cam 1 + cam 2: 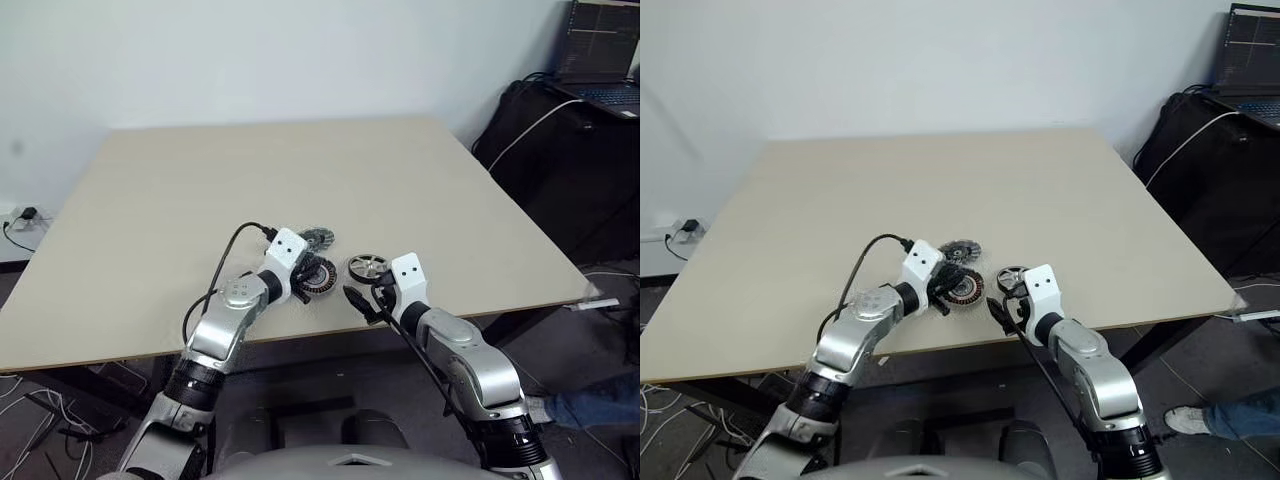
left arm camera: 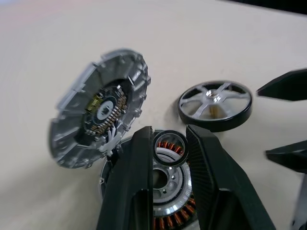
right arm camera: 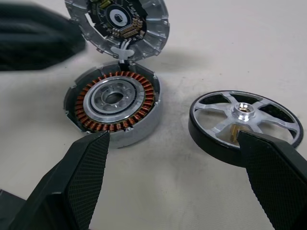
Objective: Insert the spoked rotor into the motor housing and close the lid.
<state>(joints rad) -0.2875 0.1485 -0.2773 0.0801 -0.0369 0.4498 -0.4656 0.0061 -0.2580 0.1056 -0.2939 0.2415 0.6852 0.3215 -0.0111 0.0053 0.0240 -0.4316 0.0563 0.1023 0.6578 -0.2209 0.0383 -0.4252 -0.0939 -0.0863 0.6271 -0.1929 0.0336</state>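
Between the left gripper's (image 2: 169,143) two black fingers we see a small dark ring (image 2: 170,148), pinched and held just above the motor housing (image 3: 112,106), whose copper windings lie exposed. Beyond that gripper, the lid (image 2: 98,115) stands tilted open, touching the housing's far rim. Just ahead of the right gripper (image 3: 172,172), whose fingers are spread wide and hold nothing, the spoked rotor (image 3: 245,122) rests flat on the table (image 1: 300,180), beside the housing but apart from it. We judge the task barely begun: the rotor is not yet inserted, and the lid is not yet closed.
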